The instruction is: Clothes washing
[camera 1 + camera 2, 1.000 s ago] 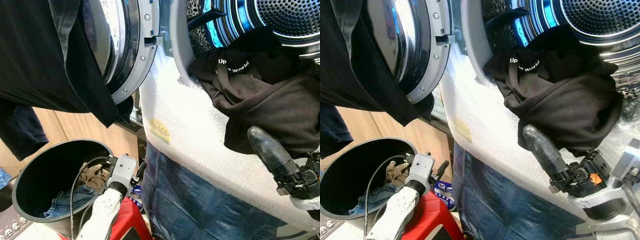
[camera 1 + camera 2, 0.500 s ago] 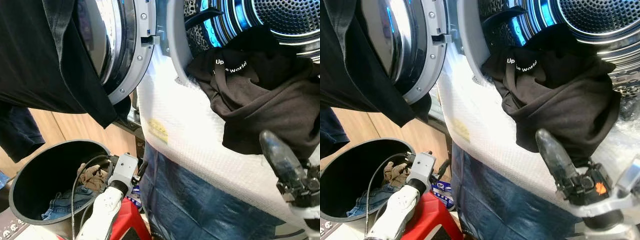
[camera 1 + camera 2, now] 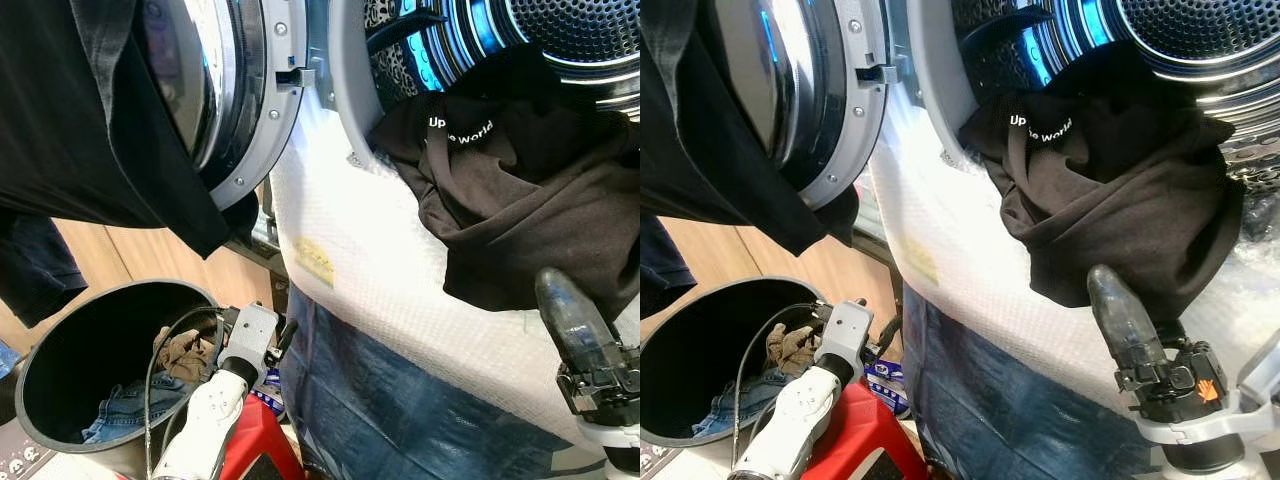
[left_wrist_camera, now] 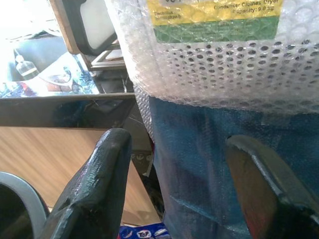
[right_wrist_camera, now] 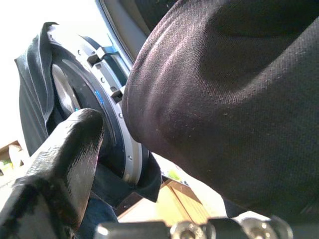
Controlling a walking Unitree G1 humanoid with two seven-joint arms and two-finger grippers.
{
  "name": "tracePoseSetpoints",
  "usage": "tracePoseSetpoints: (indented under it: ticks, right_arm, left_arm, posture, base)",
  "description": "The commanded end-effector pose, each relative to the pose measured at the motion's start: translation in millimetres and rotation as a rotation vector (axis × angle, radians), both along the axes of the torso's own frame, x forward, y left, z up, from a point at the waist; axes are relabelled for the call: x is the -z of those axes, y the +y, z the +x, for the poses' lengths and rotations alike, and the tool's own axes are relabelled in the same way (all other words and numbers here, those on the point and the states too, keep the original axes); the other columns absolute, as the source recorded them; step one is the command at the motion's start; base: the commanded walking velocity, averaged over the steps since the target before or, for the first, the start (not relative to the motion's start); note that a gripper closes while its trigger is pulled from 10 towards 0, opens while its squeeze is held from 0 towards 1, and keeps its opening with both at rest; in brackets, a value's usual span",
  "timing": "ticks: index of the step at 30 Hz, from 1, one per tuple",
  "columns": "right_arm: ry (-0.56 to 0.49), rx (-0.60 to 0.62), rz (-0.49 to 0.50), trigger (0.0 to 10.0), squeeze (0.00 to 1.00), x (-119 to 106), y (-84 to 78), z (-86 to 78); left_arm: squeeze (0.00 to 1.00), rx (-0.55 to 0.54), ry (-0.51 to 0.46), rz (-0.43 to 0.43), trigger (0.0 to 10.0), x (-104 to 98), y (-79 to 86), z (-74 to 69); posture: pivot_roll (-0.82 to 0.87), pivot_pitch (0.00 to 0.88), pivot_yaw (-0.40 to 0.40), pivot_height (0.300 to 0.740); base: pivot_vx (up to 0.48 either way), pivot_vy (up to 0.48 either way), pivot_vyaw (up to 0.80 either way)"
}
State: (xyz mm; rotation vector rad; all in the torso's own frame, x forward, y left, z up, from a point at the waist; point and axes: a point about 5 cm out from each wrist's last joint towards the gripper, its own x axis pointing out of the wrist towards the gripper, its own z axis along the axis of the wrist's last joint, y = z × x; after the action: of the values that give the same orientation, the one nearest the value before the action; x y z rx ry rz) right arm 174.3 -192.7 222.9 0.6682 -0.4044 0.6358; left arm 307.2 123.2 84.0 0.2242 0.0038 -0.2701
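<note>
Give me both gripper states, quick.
Left gripper: jaws open, empty, beside the bin.
Right gripper: cannot tell; just below the black garment hanging from the drum.

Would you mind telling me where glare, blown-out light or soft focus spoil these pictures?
Left eye view: blue glare streaks the drum rim; the black garment loses its folds in shadow. Left wrist view: the upper corner is blown white, and the left gripper fingers are soft. Right wrist view: white sky behind the door; the near finger is blurred.
</note>
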Motion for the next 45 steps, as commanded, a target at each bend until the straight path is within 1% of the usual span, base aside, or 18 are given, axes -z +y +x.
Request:
tracePoseSetpoints:
  ticks: [1,7,17,20,24,25,28,33,41,43,44,45]
  right_arm:
    - [-0.012,-0.005,0.016,0.0,0.0,-1,0.7,-1.9]
    - [-0.026,-0.043,-0.008,0.0,0.0,-4,8.4,-3.1]
    - [-0.063,-0.042,-0.017,0.0,0.0,-11,10.1,-1.6]
    - [-0.089,-0.059,-0.02,0.0,0.0,-17,13.9,0.1]
    - [-0.097,-0.07,-0.022,0.0,0.0,-18,15.9,0.2]
    - [-0.097,-0.082,-0.034,0.0,0.0,-18,18.3,0.2]
    - [-0.115,-0.093,-0.052,0.0,0.0,-22,20.5,-0.5]
    - [-0.131,-0.092,-0.07,0.0,0.0,-26,20.7,3.2]
    - [-0.149,-0.109,-0.082,0.0,0.0,-32,25.2,6.4]
    - [-0.196,-0.112,-0.099,0.0,0.0,-46,27.7,12.3]
    - [-0.196,-0.112,-0.099,0.0,0.0,-46,27.7,12.3]
    - [-0.226,-0.11,-0.115,0.0,0.0,-55,29.7,16.4]
  left_arm:
    - [0.0,0.01,0.015,0.002,10.0,3,-1.1,0.6]
    - [0.0,0.016,0.014,0.009,10.0,2,-0.6,1.0]
    - [0.0,0.025,0.01,0.01,10.0,2,-2.6,0.6]
    - [0.0,0.034,0.006,0.012,10.0,0,-3.9,1.0]
    - [0.0,0.034,0.004,0.01,10.0,0,-3.5,0.8]
    - [0.0,0.035,0.006,0.013,10.0,1,-2.6,0.6]
    - [0.0,0.045,0.004,0.019,10.0,1,-2.8,1.6]
    - [0.0,0.052,-0.005,0.021,10.0,-2,-4.3,5.4]
    - [0.0,0.057,-0.011,0.02,10.0,-3,-5.2,5.7]
    - [0.0,0.053,-0.01,0.019,10.0,-3,-4.7,5.7]
    - [0.0,0.053,-0.01,0.019,10.0,-3,-4.7,5.7]
    - [0.0,0.047,-0.008,0.018,10.0,-2,-4.1,5.7]
  posture:
    - [-0.11,0.103,0.031,0.74]
    - [-0.11,0.102,0.034,0.74]
    - [-0.11,0.093,0.034,0.74]
    - [-0.1,0.073,0.035,0.74]
    - [-0.1,0.062,0.033,0.74]
    - [-0.1,0.045,0.038,0.74]
    - [-0.11,0.035,0.04,0.74]
    - [-0.11,0.022,0.043,0.74]
    - [-0.1,0.019,0.038,0.74]
    - [-0.09,0.036,0.037,0.74]
    - [-0.09,0.036,0.037,0.74]
    - [-0.1,0.035,0.038,0.74]
  base:
    - [0.0,0.0,0.0]
    - [0.0,0.0,0.0]
    - [0.0,0.0,0.0]
    - [0.0,0.0,0.0]
    - [0.0,0.0,0.0]
    - [0.0,0.0,0.0]
    - [0.0,0.0,0.0]
    - [0.0,0.0,0.0]
    - [0.0,0.0,0.0]
    - [0.0,0.0,0.0]
    - [0.0,0.0,0.0]
    - [0.0,0.0,0.0]
